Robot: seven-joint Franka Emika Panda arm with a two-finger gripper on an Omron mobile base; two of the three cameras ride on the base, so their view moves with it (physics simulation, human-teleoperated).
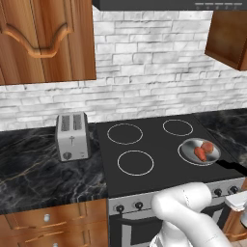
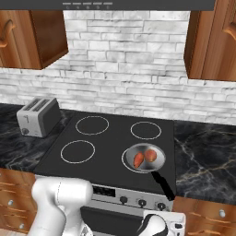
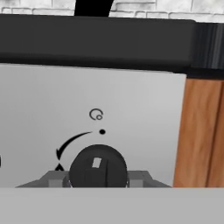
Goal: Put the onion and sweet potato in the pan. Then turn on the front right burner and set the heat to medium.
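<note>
The pan (image 1: 187, 144) (image 2: 130, 162) sits over the front right burner, hiding most of its ring, with its black handle (image 2: 163, 184) pointing toward the stove front. Inside it lie the orange sweet potato (image 1: 199, 154) (image 2: 138, 159) and the rounder reddish onion (image 1: 208, 146) (image 2: 150, 155), side by side. In the hand view my gripper (image 3: 98, 178) is low at the stove's front panel, shut on the rightmost black knob (image 3: 98, 166). One grey finger (image 3: 56, 178) shows on each side of the knob. The knob's white mark points up, slightly right.
A silver toaster (image 1: 72, 136) (image 2: 39, 116) stands on the black counter left of the cooktop. Three other burner rings are bare. More knobs (image 2: 123, 200) line the panel. A wooden cabinet side (image 3: 201, 131) is just right of the knob.
</note>
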